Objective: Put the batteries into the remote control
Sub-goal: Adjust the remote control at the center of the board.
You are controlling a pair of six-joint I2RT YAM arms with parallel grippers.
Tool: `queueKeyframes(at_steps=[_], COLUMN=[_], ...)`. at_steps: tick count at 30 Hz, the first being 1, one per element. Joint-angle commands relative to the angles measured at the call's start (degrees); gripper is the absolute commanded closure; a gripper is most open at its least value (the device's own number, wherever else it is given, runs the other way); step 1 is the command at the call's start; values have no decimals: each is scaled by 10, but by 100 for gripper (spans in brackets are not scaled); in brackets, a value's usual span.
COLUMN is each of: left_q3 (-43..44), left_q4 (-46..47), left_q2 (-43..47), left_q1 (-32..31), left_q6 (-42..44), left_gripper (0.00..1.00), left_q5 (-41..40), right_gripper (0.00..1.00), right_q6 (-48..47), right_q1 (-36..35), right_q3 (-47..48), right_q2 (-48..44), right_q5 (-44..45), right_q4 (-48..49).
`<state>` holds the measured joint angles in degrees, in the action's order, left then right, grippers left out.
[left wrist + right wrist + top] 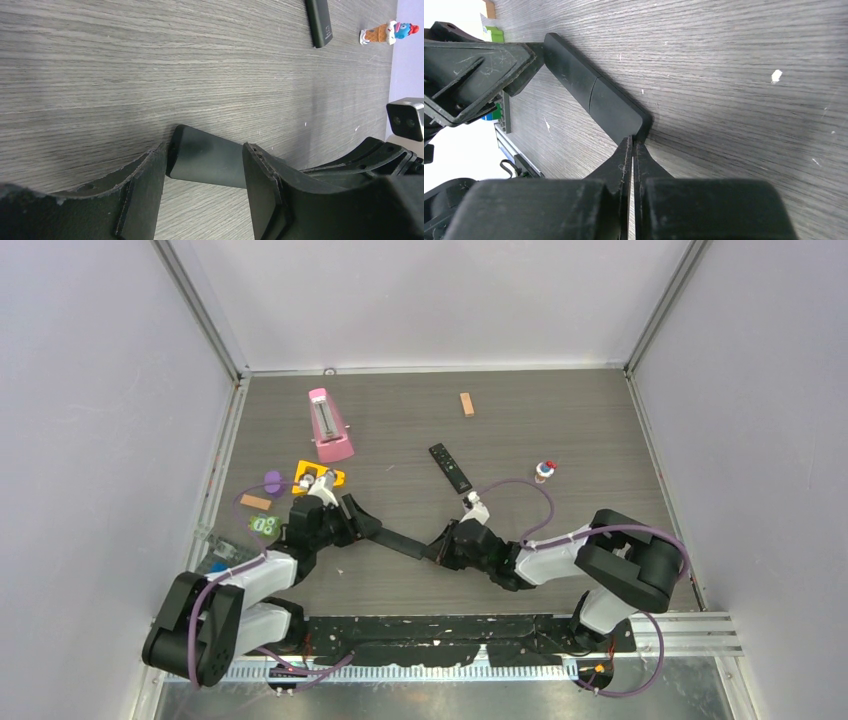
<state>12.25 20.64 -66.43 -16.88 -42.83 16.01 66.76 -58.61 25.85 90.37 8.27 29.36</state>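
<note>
A plain black remote control [402, 540] lies flat on the table between my two grippers, back side up, with a seam across it [591, 90]. My left gripper [368, 523] stands open at its left end. That end [210, 160] lies across the gap beyond the fingertips, and the left finger [150, 190] is against its short edge. My right gripper [437, 545] is shut, nothing between its fingers, with its tips [632, 141] touching the remote's other end. I cannot make out the batteries in any view.
A second black bar with buttons [450, 467] lies behind the grippers. A small toy figure [545, 470] stands to the right. A pink metronome [328, 427], a yellow piece [318, 478], a purple bit [272, 480] and a green display [264, 525] are at the left. A wooden block [466, 404] lies far back.
</note>
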Motion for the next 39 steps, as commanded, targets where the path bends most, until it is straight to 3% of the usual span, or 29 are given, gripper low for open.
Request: queueKeyframes(at_steps=[1, 9, 17, 22, 29, 34, 39], left_q3=[-3, -1, -8, -21, -31, -20, 41], left_q4=[-72, -63, -22, 5, 27, -9, -131], left_q2=[-22, -32, -68, -79, -88, -67, -7], left_q1=[-4, -9, -28, -41, -72, -75, -75], left_q6=[6, 9, 10, 5, 2, 6, 32], left_gripper=[41, 44, 55, 63, 66, 66, 57], left_q5=[-23, -10, 16, 12, -8, -23, -83], right_gripper=[95, 95, 92, 87, 84, 65, 56], right_q6=[-43, -47, -21, -16, -29, -41, -70], right_q1=[0, -1, -3, -4, -6, -9, -10], right_q3=[-35, -24, -4, 25, 89, 113, 109], right_q2=[14, 30, 75, 81, 92, 81, 40], right_q5=[16, 2, -13, 0, 19, 35, 58], right_q4=[-27, -15, -34, -107, -207, -236, -260])
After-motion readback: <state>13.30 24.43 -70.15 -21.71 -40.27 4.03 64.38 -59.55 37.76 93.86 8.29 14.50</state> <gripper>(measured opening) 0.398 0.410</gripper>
